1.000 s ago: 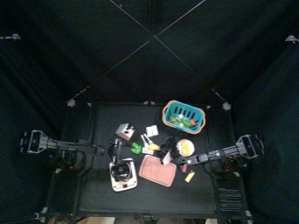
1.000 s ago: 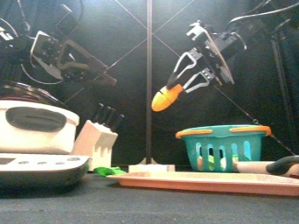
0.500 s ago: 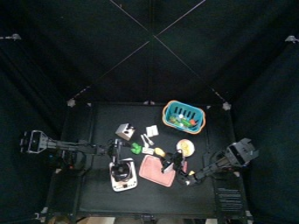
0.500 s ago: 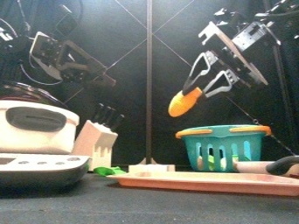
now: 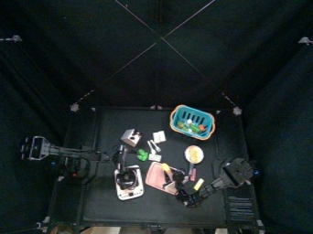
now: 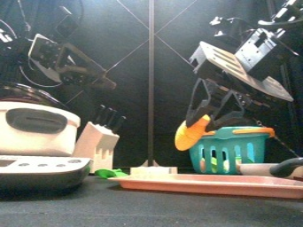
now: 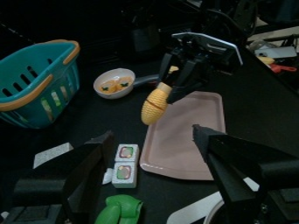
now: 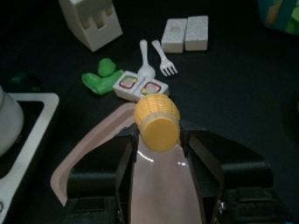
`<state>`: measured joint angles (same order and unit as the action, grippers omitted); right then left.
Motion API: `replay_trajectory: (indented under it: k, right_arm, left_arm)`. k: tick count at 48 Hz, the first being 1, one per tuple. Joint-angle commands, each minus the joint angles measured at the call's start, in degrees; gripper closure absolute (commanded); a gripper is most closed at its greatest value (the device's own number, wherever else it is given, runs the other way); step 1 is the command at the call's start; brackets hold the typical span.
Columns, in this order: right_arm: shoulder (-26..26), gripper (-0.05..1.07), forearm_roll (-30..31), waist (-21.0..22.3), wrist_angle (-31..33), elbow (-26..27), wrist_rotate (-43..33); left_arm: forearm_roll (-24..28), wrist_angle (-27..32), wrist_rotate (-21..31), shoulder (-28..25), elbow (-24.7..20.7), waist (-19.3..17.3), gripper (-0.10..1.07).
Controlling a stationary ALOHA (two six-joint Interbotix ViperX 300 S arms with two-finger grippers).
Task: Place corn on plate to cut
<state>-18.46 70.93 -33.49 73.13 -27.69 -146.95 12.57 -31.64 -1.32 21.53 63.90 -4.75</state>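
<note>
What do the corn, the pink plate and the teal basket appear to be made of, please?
Corn: likely moulded plastic, smooth glossy yellow with pressed kernel rows. Plate: probably matte plastic, a flat, evenly pink board with a raised rim. Basket: plastic, with slotted moulded walls.

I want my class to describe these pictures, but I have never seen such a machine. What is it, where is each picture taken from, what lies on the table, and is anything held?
It is a robot with two black arms at a small black table. One picture looks straight down from above, one looks level from the table's front edge, and two come from cameras on the wrists.

The right gripper holds the yellow toy corn in the air above the pink plate. The left gripper is open, holds nothing, and rests off to its side.

Also on the table: a teal basket, a small bowl, a white fork, a green toy and a white block.
</note>
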Motion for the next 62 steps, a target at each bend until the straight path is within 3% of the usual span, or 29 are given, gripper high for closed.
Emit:
replay_trajectory:
  k: [1,30,42,62]
  right_arm:
    - [0.0,0.52,-1.6,-0.8,0.6,2.4,-0.4]
    - [-7.8,0.51,-6.4,-1.1,3.3,9.9,-0.3]
    - [-8.8,0.5,-6.7,-0.4,0.8,10.5,0.1]
    - [-9.9,0.26,-6.3,0.0,-3.6,10.7,-0.3]
  left_arm:
    - [-0.1,-0.4,-0.1,0.2,-0.5,-0.3,-0.06]
    - [-0.1,-0.2,0.0,0.3,-0.4,-0.4,-0.06]
    - [-0.1,-0.1,0.0,0.2,-0.4,-0.4,-0.06]
    - [-0.1,-0.1,0.0,0.3,-0.4,-0.4,-0.06]
